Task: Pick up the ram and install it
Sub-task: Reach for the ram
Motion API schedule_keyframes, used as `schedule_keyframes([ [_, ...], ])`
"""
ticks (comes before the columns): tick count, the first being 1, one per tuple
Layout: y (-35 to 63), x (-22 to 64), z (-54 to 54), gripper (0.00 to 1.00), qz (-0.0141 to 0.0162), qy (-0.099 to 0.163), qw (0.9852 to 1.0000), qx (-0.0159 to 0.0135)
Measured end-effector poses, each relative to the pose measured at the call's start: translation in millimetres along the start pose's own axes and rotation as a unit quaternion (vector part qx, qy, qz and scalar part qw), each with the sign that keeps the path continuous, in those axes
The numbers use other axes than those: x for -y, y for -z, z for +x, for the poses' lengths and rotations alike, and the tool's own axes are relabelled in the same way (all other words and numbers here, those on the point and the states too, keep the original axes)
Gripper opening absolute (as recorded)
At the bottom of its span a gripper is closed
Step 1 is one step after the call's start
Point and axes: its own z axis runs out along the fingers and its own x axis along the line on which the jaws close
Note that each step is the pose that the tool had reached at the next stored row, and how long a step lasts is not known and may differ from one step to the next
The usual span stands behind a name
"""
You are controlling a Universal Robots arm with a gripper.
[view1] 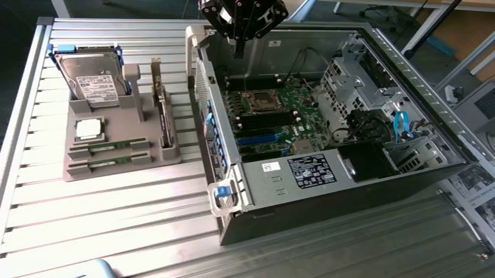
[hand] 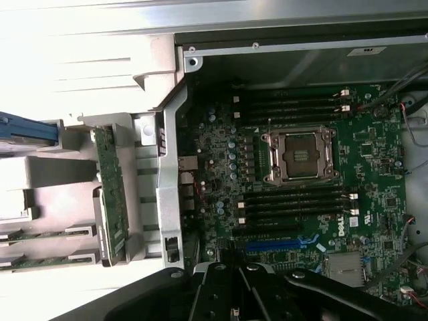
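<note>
Two ram sticks, thin and green with white labels, lie side by side in slots of the grey holder (view1: 147, 155): one ram stick (view1: 108, 145) behind, the other (view1: 108, 163) in front. The wrist view has them at the holder's edge (hand: 40, 234) (hand: 40, 261). My black gripper (view1: 239, 49) hangs high over the back rim of the open computer case (view1: 232, 191), well away from the holder. Its fingers are shut with nothing between them (hand: 234, 281). Below it lies the green motherboard (hand: 374, 154) with dark memory slots (hand: 294, 200) beside the bare processor socket (hand: 297, 154).
The holder also carries a grey hard drive (view1: 93, 81), a square silver processor chip (view1: 89, 128) and a green card (view1: 162, 110) standing on edge. Cables and drive cages (view1: 386, 127) crowd the case at the exterior view's right. The slatted metal table (view1: 116, 220) lies in front.
</note>
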Motion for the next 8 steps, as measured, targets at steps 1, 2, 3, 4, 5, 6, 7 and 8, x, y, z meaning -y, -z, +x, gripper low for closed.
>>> schedule_keyframes([
  [1,0.0,0.0,0.3,0.10,0.0000,0.000,1.0000,0.0000],
  [2,0.0,0.0,0.6,0.10,0.0000,0.000,1.0000,0.0000],
  [3,0.0,0.1,0.8,0.10,0.0001,0.000,1.0000,0.0000],
  [4,0.0,0.1,1.1,0.10,0.0001,0.000,1.0000,0.0000],
  [5,0.1,0.1,1.4,0.10,0.0001,0.000,1.0000,0.0000],
  [6,0.1,0.1,1.5,0.10,0.0002,0.000,1.0000,0.0000],
  [7,0.1,0.1,1.8,0.10,0.0002,0.000,1.0000,0.0000],
  [8,0.1,0.2,2.0,0.10,0.0002,0.000,1.0000,0.0000],
])
